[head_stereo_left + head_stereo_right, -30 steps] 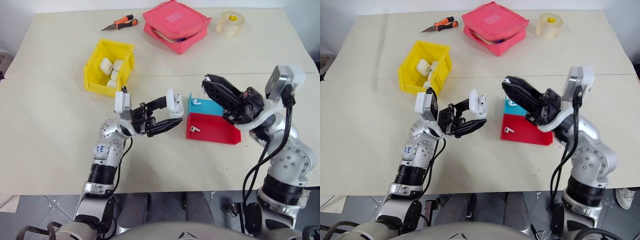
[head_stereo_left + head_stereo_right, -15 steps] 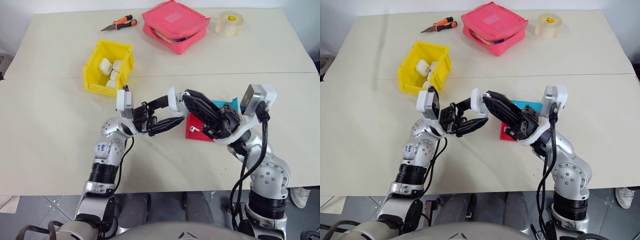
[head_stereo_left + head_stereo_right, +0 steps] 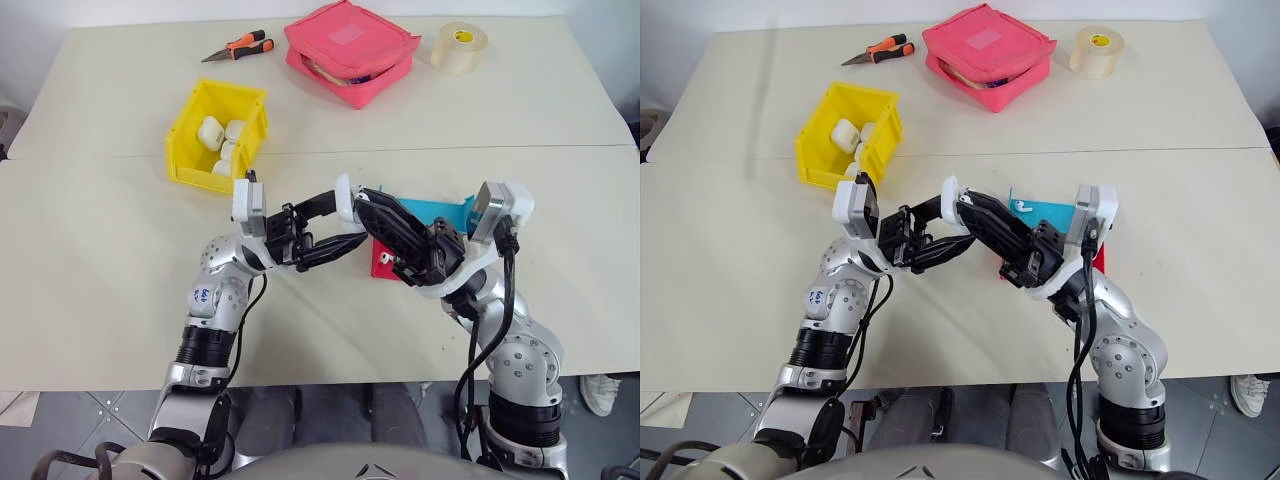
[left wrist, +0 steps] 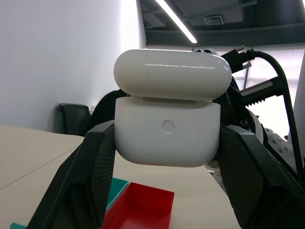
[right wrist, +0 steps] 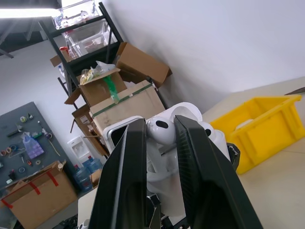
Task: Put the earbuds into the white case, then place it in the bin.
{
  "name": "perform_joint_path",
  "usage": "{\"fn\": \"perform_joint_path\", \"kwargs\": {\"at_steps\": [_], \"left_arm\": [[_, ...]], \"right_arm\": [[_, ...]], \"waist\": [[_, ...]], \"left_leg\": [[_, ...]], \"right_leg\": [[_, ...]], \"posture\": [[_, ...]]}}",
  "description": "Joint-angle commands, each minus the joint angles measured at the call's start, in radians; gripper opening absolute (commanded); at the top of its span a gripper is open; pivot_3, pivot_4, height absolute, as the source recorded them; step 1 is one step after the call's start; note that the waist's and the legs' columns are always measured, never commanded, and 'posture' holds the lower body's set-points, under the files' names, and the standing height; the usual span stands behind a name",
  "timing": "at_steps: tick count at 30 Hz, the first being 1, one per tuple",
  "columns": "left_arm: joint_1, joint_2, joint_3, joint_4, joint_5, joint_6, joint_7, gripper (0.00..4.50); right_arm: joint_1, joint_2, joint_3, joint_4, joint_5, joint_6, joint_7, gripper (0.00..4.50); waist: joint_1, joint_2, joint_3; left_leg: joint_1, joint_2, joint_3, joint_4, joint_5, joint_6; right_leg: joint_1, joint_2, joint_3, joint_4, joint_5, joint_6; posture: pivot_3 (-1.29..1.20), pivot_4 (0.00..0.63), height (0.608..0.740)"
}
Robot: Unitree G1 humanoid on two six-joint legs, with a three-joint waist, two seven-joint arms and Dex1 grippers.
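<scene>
A: Since a second ago, when the right claw (image 3: 362, 197) hung high over the blue tray (image 3: 430, 213), it has swung across toward the left claw (image 3: 345, 222) and now sits tip to tip with it. What is it carrying?

B: An earbud (image 5: 159, 130), pinched narrow between its two fingers (image 5: 125, 157), rounded head out past the tips and stem hidden between them. I judge this to be the loading step: bud brought to the mouth of the white case (image 4: 167, 125).

A: And the case?

B: Held in the air above the table (image 3: 120, 260), clamped by its sides in the left claw, which has not budged. Its lid (image 4: 172, 75) is flipped up, and its long axis runs across the claw from finger to finger. From the head view the opening faces the right claw.

A: Is the bud in yet?

B: I can't tell; it looks to be at the rim, not seated. More earbuds lie in the blue tray and the red tray (image 3: 382, 263). The yellow bin (image 3: 218, 132), farther back on the left, already holds several cases.
</scene>
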Motion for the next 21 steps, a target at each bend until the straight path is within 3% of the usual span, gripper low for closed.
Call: {"fn": "perform_joint_path", "kwargs": {"at_steps": [1, 2, 10, 16, 21], "left_arm": [[-0.012, -0.011, 0.016, -0.043, -0.026, -0.011, 0.008, 2.78], [-0.012, -0.011, 0.016, -0.044, -0.027, -0.01, 0.008, 2.78], [0.003, 0.0, -0.001, -0.06, -0.026, 0.016, -0.018, 2.78], [0.027, 0.025, 0.029, -0.06, -0.016, 0.002, 0.001, 2.78], [0.04, 0.047, 0.05, -0.056, -0.019, -0.006, 0.0, 2.78]], "right_arm": [[0.029, -0.016, 0.008, 0.023, -0.025, -0.02, 0.002, 0.5], [0.035, -0.021, 0.001, 0.033, -0.011, -0.007, -0.01, 0.5], [0.017, -0.092, -0.023, 0.033, -0.021, -0.045, 0.042, 3.14], [0.038, -0.235, -0.149, 0.054, 0.008, -0.037, 0.075, 3.14], [0.053, -0.28, -0.186, 0.065, 0.021, -0.033, 0.09, 3.14]], "waist": [[0.0, 0.0, 0.0], [0.0, 0.0, 0.0], [0.001, 0.0, 0.0], [0.002, 0.0, 0.0], [0.001, 0.0, 0.0]], "left_leg": [[0.0, 0.0, 0.0, 0.0, 0.0, 0.0], [0.0, 0.0, 0.0, 0.0, 0.0, 0.0], [0.0, 0.0, 0.0, 0.0, 0.0, 0.0], [0.0, 0.0, 0.0, 0.0, 0.0, 0.0], [0.001, 0.0, 0.001, -0.001, 0.0, 0.0]], "right_leg": [[0.0, 0.0, 0.0, 0.0, 0.0, 0.0], [0.0, 0.0, 0.0, 0.0, 0.0, 0.0], [0.0, 0.0, 0.0, 0.0, 0.0, 0.0], [0.001, 0.0, 0.0, 0.0, 0.0, 0.0], [0.001, 0.0, 0.0, 0.0, 0.0, 0.0]], "posture": [[0.0, 0.15, 0.74], [0.0, 0.15, 0.74], [0.0, 0.15, 0.74], [0.0, 0.15, 0.74], [0.0, 0.15, 0.74]]}}
